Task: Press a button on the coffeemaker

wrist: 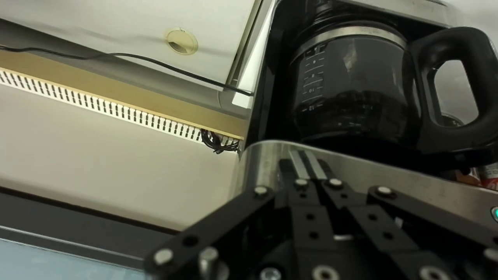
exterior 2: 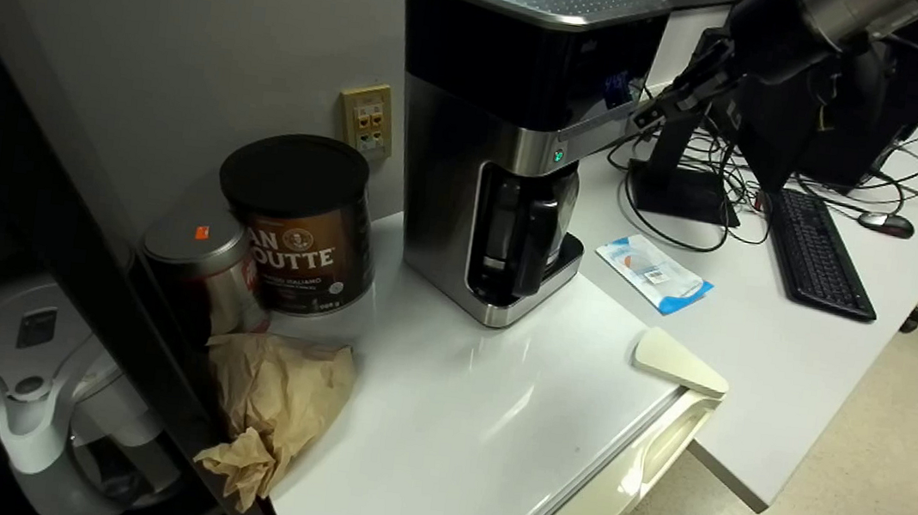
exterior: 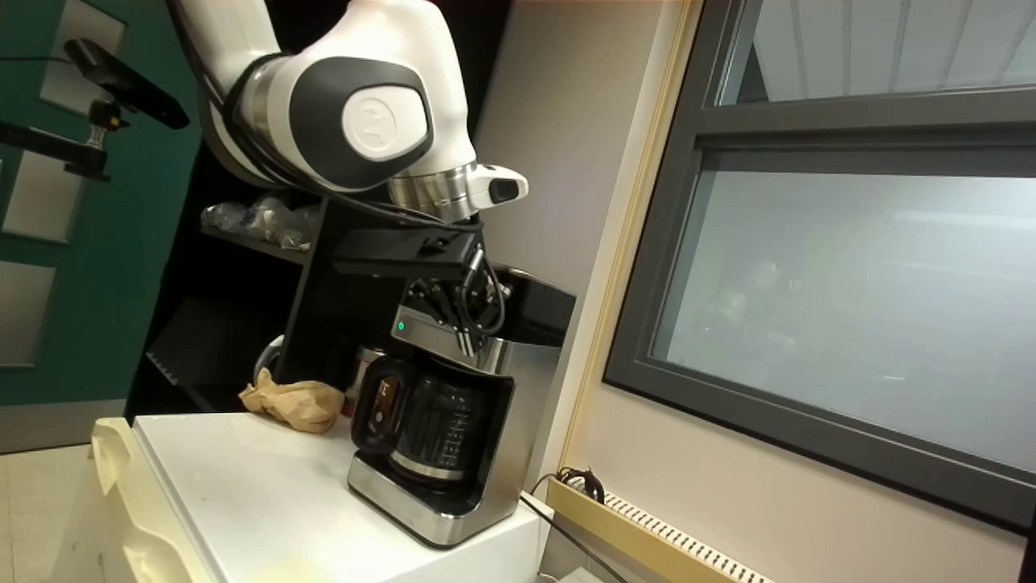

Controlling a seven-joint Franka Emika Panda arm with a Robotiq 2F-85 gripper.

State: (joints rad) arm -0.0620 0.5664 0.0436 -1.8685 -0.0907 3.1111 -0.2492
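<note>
The black and silver coffeemaker (exterior: 534,421) stands upright on a white cabinet; it also shows in an exterior view (exterior 2: 451,179) and the wrist view (wrist: 428,190). Its dark carafe (exterior: 441,421) sits inside. A green-lit power button (exterior: 401,325) is on the silver band, also visible in an exterior view (exterior 2: 558,156) and at the wrist view's right edge (wrist: 495,213). A bluish display (exterior 2: 617,85) glows on the dark front panel. My gripper (exterior: 468,344) is shut and empty, fingertips (wrist: 309,165) over the silver band, away from the lit button. I cannot tell whether they touch.
A crumpled paper bag (exterior 2: 278,401), a brown coffee tin (exterior 2: 303,257) and a smaller can (exterior 2: 208,263) stand beside the machine. A desk with a keyboard (exterior 2: 823,251), pouch (exterior 2: 654,271) and cables adjoins. A wall and window (exterior: 858,324) lie behind.
</note>
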